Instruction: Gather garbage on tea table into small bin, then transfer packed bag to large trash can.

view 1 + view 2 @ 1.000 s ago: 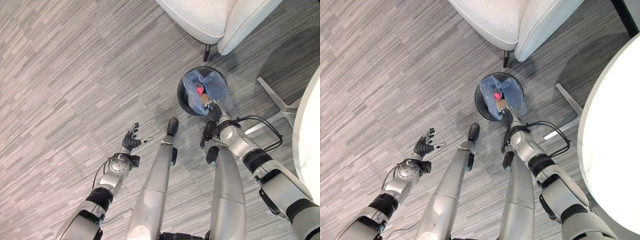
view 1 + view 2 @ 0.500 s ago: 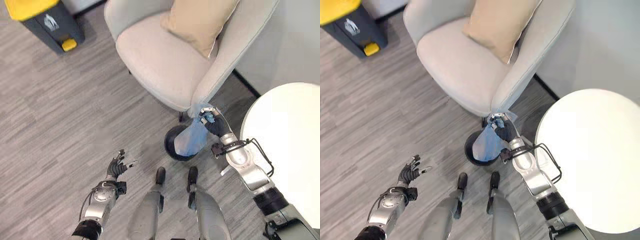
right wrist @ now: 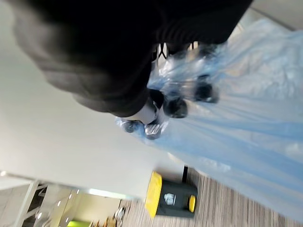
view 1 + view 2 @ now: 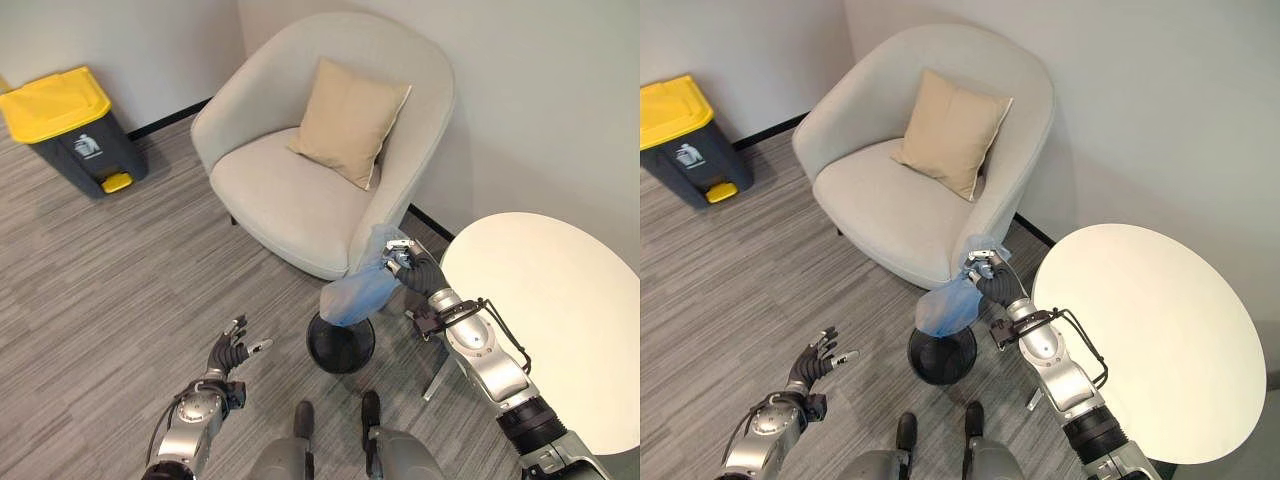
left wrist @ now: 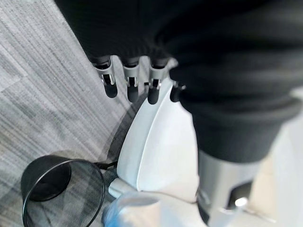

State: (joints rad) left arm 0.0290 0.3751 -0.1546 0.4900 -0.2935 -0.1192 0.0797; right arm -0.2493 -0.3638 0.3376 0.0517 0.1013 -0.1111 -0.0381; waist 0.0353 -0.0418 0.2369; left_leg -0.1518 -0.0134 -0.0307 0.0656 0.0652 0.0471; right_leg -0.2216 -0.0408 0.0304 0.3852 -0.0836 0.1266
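Observation:
A pale blue packed bag (image 4: 362,290) hangs above the small black mesh bin (image 4: 340,345), lifted clear of its rim. My right hand (image 4: 412,268) is shut on the gathered top of the bag (image 3: 236,118), up beside the armchair's front edge. My left hand (image 4: 232,353) floats open over the floor at the lower left, well apart from the bin (image 5: 61,189), fingers (image 5: 128,85) straight and holding nothing. The large dark trash can (image 4: 68,130) with a yellow lid stands by the wall at the far left. The round white tea table (image 4: 560,310) is on the right.
A cream armchair (image 4: 320,170) with a tan cushion (image 4: 348,120) stands just behind the bin. Grey striped carpet stretches between me and the trash can (image 4: 680,140). A wall runs behind the chair and table.
My right hand has raised the blue bag out of the small bin. The camera has tilted up, bringing the chair, table and yellow-lidded can into view. The left hand stays open.

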